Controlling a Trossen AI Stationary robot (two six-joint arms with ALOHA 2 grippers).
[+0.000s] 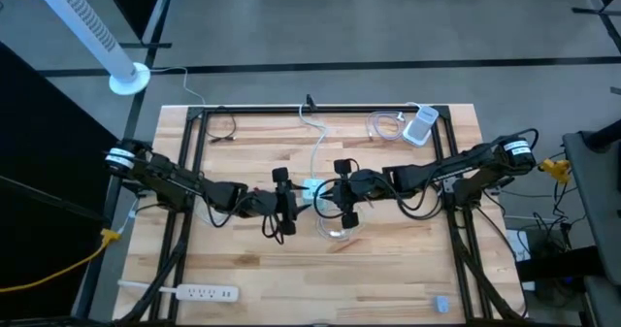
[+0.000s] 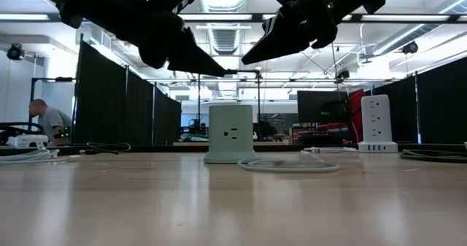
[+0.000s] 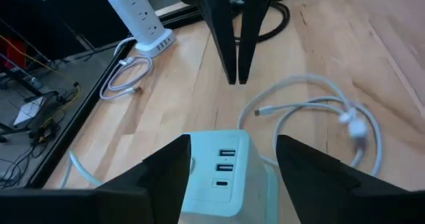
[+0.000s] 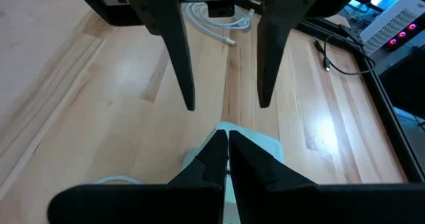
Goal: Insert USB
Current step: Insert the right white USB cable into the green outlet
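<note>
Left end effector (image 3: 229, 174) hangs wide over the pale charger cube (image 3: 222, 174), right end effector (image 4: 228, 161) pinched empty, loose white USB cable (image 3: 312, 111) on the counter (image 1: 388, 278) — could easily snag.

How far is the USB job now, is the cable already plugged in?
Not yet. The white cable lies loose on the table, its plug free, and the USB ports of the pale green charger block look empty. The left gripper is open above the block; the right gripper is shut and holds nothing. Left: pick up the plug and insert it.
</note>
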